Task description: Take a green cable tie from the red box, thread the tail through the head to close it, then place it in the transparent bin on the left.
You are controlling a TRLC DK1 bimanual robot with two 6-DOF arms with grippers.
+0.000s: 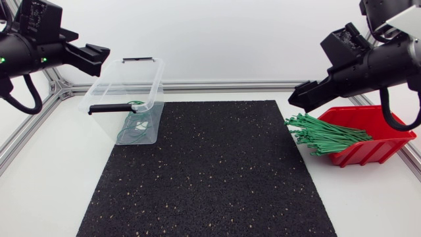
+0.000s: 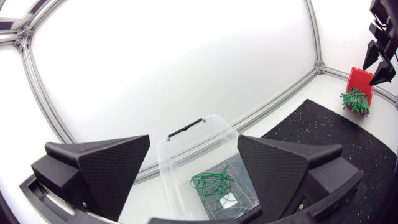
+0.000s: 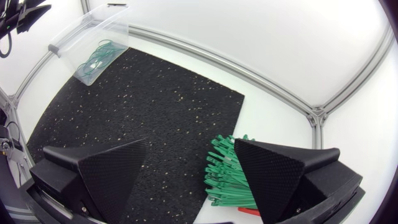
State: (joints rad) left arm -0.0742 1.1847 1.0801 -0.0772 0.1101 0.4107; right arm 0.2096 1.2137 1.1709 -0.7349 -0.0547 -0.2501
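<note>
So, starting on the left: the left gripper (image 1: 99,58) hangs up in the air near the clear bin (image 1: 148,99), fingers spread wide and holding nothing. The bin sits at the left edge of the black mat (image 1: 210,171) and has a small tangle of closed green loops (image 1: 135,126) at the bottom. The middle of the mat has nothing on it.

Over on the right, the right gripper (image 1: 304,97) hovers just above the pile of green cable ties (image 1: 325,133), fingers also spread, not touching any of them. The ties lie in the red box (image 1: 381,141), with their ends fanning out over its edge toward the mat.

By the look of it, the step in hand is the very first one: grabbing one tie. The ties are packed tight, so diving into the middle probably drags out a whole clump. A better bet is one stray end on the outside of the fan: pinch it near the tip and lift slowly so the neighbours slide off. It also pays to leave enough tail free for the left gripper to grab for threading.
</note>
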